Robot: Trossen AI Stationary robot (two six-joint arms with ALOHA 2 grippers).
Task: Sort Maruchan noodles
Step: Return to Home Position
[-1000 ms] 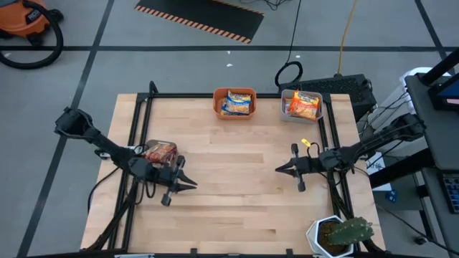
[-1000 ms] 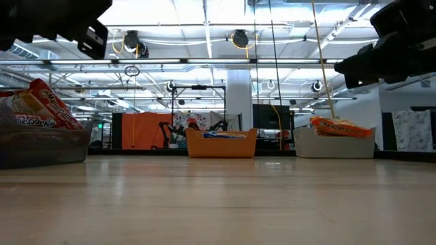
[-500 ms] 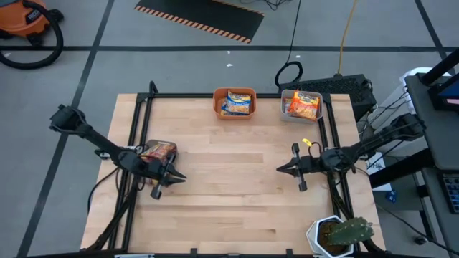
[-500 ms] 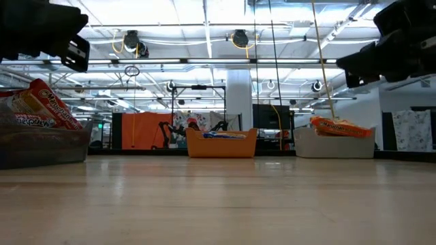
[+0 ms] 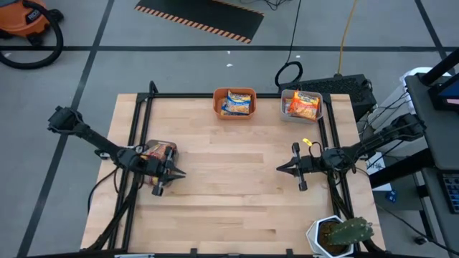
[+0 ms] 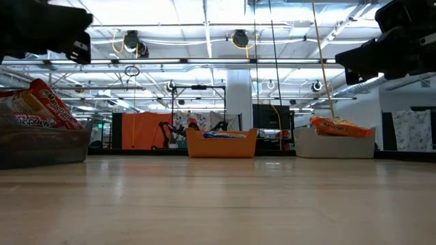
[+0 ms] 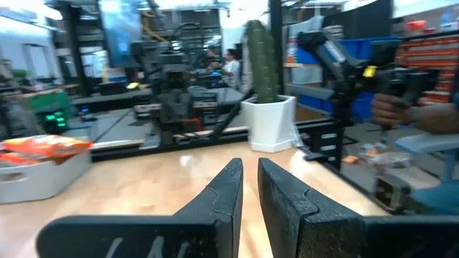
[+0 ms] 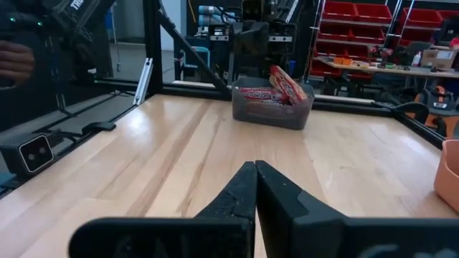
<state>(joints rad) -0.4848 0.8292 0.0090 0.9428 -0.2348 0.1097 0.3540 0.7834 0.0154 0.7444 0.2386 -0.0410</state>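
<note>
The Maruchan noodles lie in three bins. Yellow-blue packets (image 5: 236, 102) fill the orange bin (image 5: 217, 104) at the far edge. Orange packets (image 5: 303, 104) fill the grey bin (image 5: 320, 109) beside it. Dark red packets (image 5: 159, 151) stick up out of the clear bin (image 8: 272, 113) at the table's left. My left gripper (image 5: 176, 174) hovers level over the clear bin, pointing right; its fingers (image 7: 224, 188) stand almost together and hold nothing. My right gripper (image 5: 278, 169) hovers level at the table's right, pointing left, shut and empty (image 8: 254, 172).
A cactus in a white pot (image 5: 337, 235) stands at the near right corner. A black frame rail (image 5: 136, 129) runs along the table's left and far edges. Bare wood (image 5: 229, 186) lies between the two grippers. A person's hand (image 7: 401, 107) shows beyond the table.
My left gripper has drawn back toward the table's left edge and a little toward the clear bin, rolling slightly about its own axis. Most of that move came early in the second. The right arm and the packets have kept still.
</note>
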